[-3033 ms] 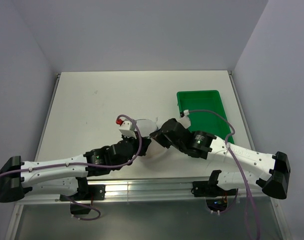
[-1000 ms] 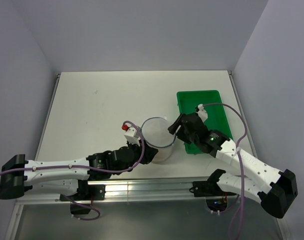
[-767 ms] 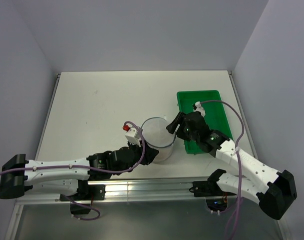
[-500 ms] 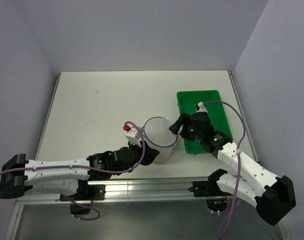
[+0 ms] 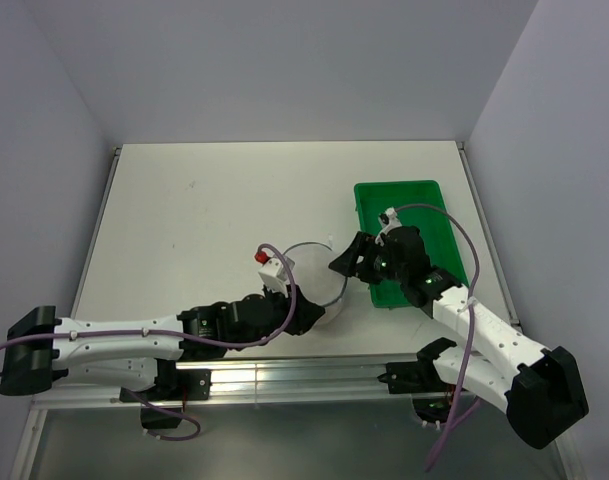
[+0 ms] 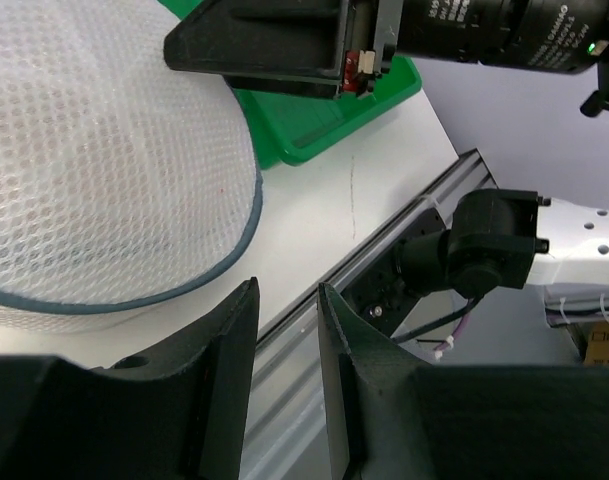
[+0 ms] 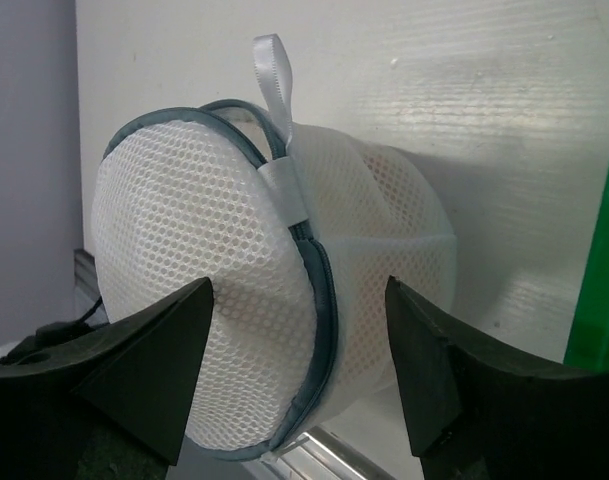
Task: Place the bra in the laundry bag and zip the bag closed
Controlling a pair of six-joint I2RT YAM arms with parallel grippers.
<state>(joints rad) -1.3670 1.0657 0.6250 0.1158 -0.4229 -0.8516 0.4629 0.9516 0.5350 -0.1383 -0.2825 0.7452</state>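
Fingers (image 7: 154, 360) of right gripper (image 7: 296, 300): spread wide, gripping nothing, tips short of mesh. Straight ahead of them: laundry bag (image 7: 184, 220), round white mesh dome, grey-blue rim running round it, white ribbon loop (image 7: 274, 65) sticking up from rim. Faint peach tint behind mesh on side nearer tray, taken as bra (image 7: 379, 195); cups and straps not made out. Zipped fully or not: cannot tell.

Fingers (image 6: 209, 380) of left gripper (image 6: 286, 300): narrow gap, only table edge and metal rail (image 6: 424, 200) visible through it, nothing pinched. Bag just beyond and to left of these tips in left wrist view; contact with rim not clear.

From top camera: bag on white table (image 5: 214, 200), near front edge, between the 2 grippers. Left gripper at bag's near side, right gripper just beside its right rim. Green tray (image 5: 396, 184) right of bag, close by, partly under right arm. Both arms angled inward toward bag from their bases at near edge.
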